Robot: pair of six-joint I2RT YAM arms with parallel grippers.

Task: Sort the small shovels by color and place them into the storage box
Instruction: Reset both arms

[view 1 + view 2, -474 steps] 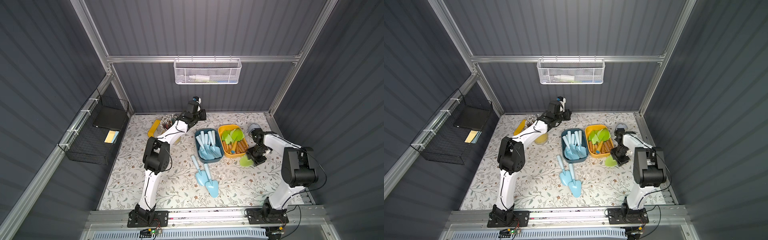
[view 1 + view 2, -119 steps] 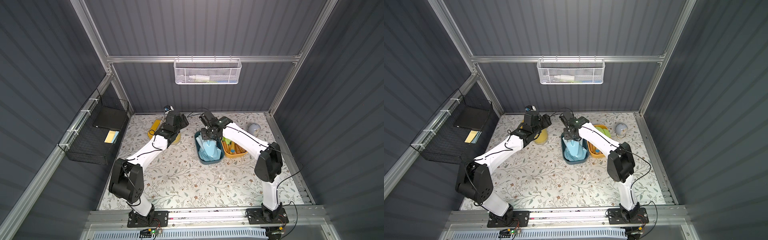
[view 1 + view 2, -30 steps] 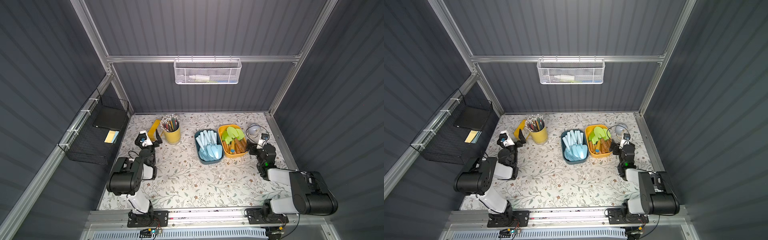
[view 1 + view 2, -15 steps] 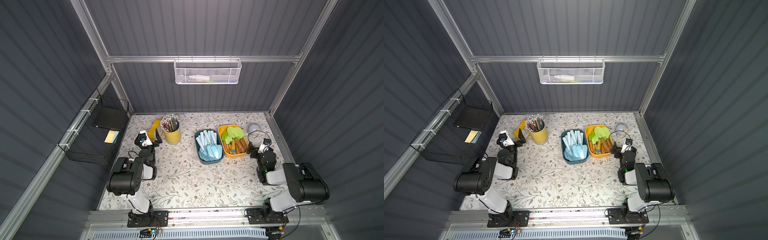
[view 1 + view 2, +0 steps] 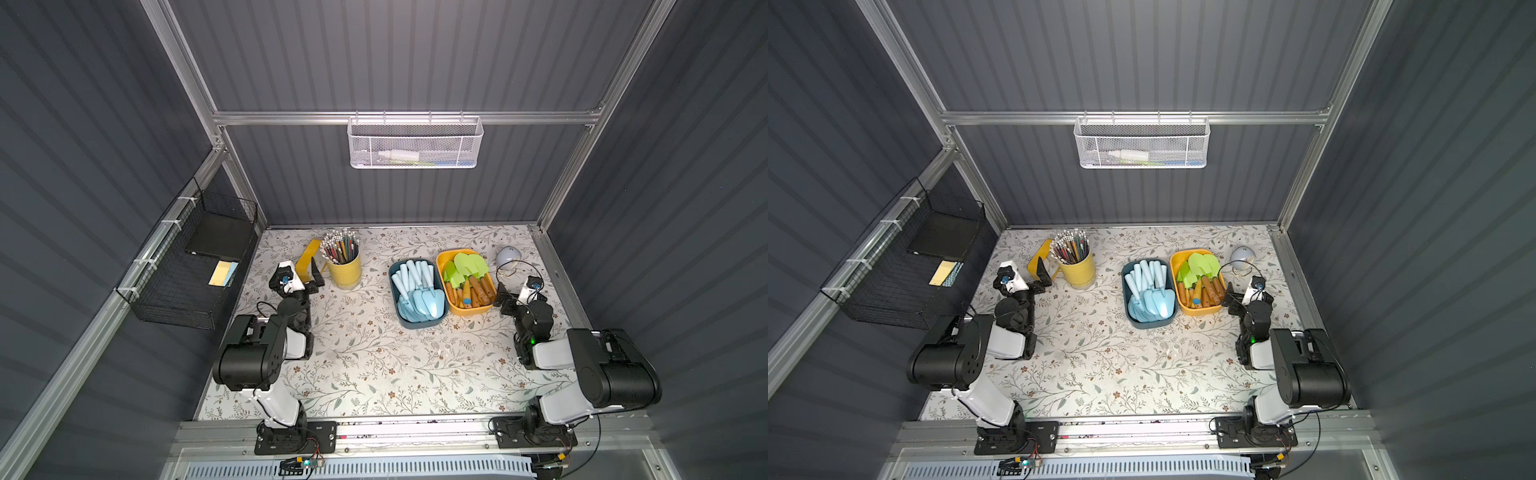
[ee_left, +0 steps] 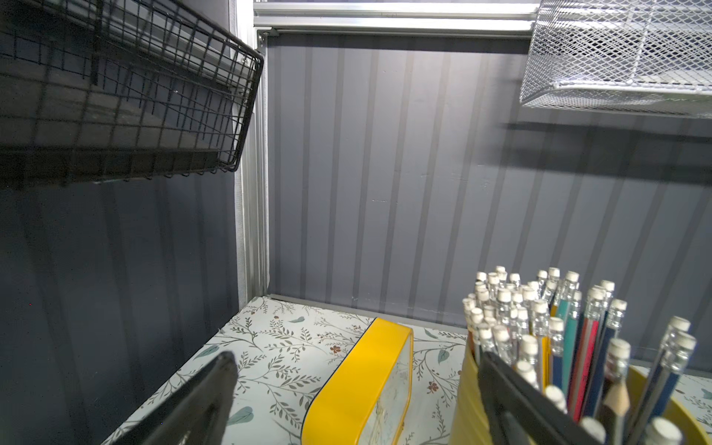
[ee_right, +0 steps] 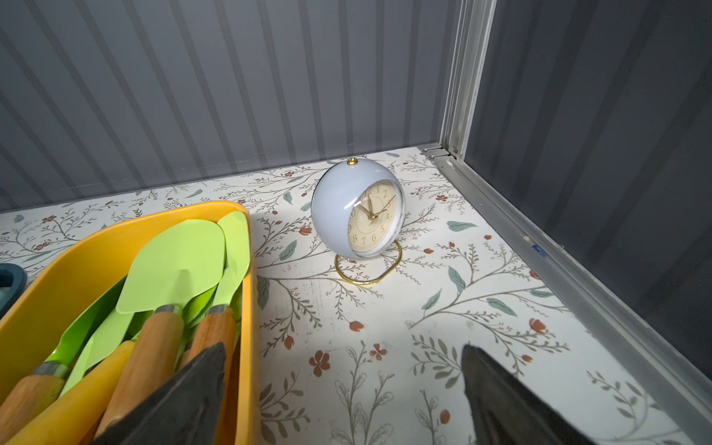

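I've drawn my left pincer (image 5: 312,279) and right pincer (image 5: 503,300) back, both gaping empty, loose shovels gone from the bench (image 5: 374,365): blue shovels (image 5: 417,291) lying lengthwise in the teal box (image 5: 419,325), handles toward the back wall (image 5: 395,195), green shovels (image 5: 467,272) in the yellow box (image 5: 471,311), blades rearward.

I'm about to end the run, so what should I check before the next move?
1. Pale-blue shovels in the teal box: ok.
2. Green shovels in the yellow box: ok.
3. No shovel lying loose on the table: ok.
4. Left gripper open, holding nothing: ok.
5. Right gripper open, holding nothing: ok.
6. No wrong colour buried under either pile: cannot tell.
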